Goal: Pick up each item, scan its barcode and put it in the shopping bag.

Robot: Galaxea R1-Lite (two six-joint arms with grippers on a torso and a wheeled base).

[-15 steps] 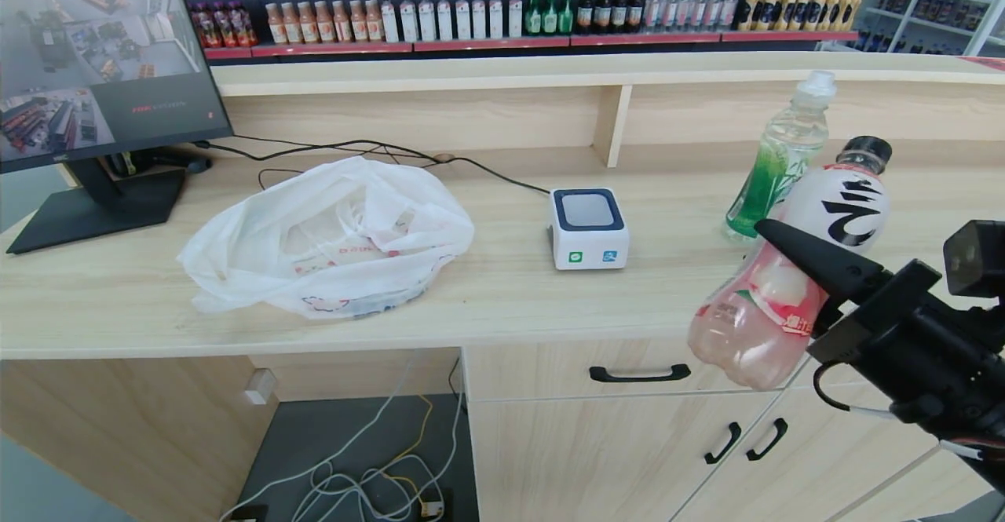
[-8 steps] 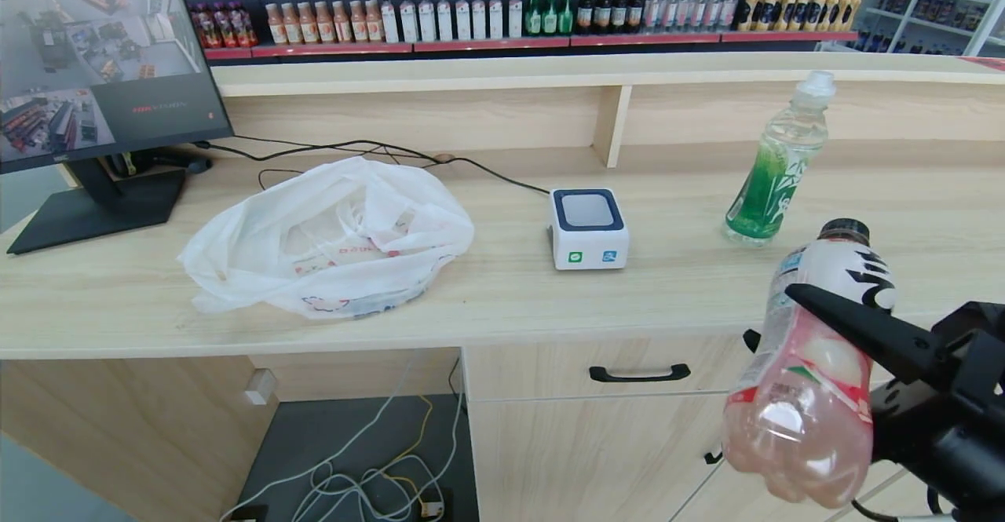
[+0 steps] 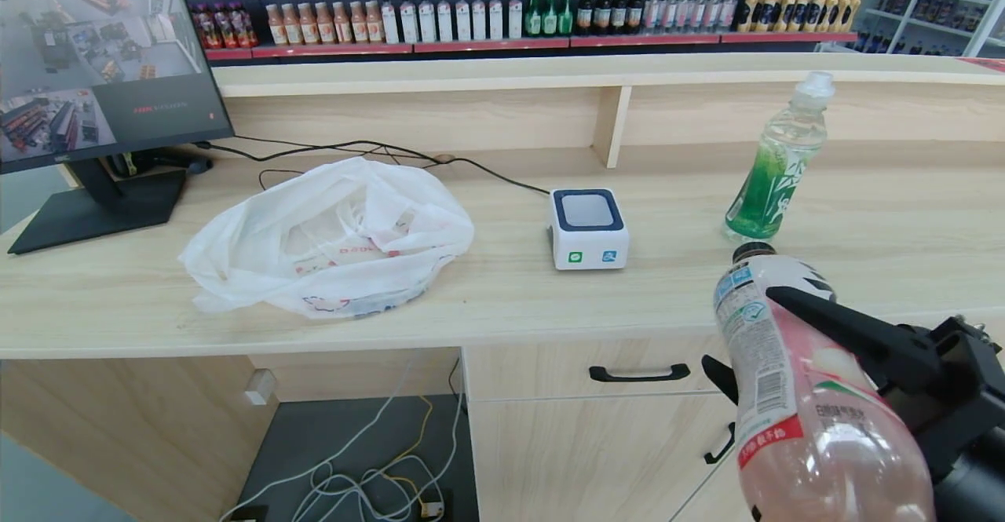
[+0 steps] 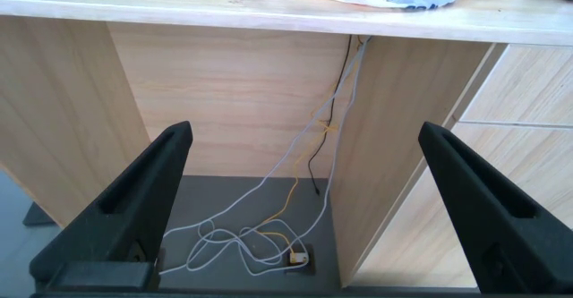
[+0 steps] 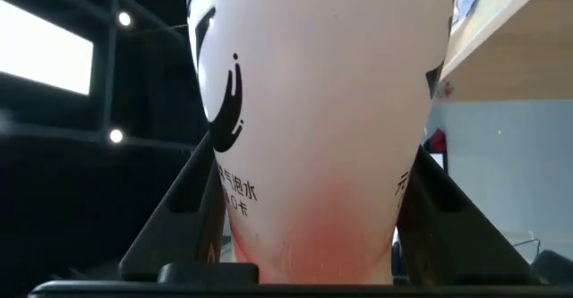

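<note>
My right end effector [image 3: 742, 327] is clamped on the pink drink bottle [image 3: 793, 420], one finger across its upper side and one beneath. It holds the bottle in the air at the near right, just off the near edge of the tabletop [image 3: 510, 302], with the cap tilted toward the far left. The bottle looks full, so I judge it fairly heavy for its size, with the weight toward the base that hangs nearest me. Its smooth plastic and glossy label likely make it slippery, and the thin wall should give under a hard squeeze. The grip on the mid-body seems right, firm but not crushing. What looks like the barcode [image 3: 772, 390] sits on the label's left side, free of my fingers, so it could be turned toward the scanner [image 3: 589, 228]. The shopping bag [image 3: 330, 239] lies farther left and the green bottle [image 3: 773, 169] stands at the far right. My left end effector [image 4: 304, 137] is spread wide and empty, below the tabletop's near edge.
</note>
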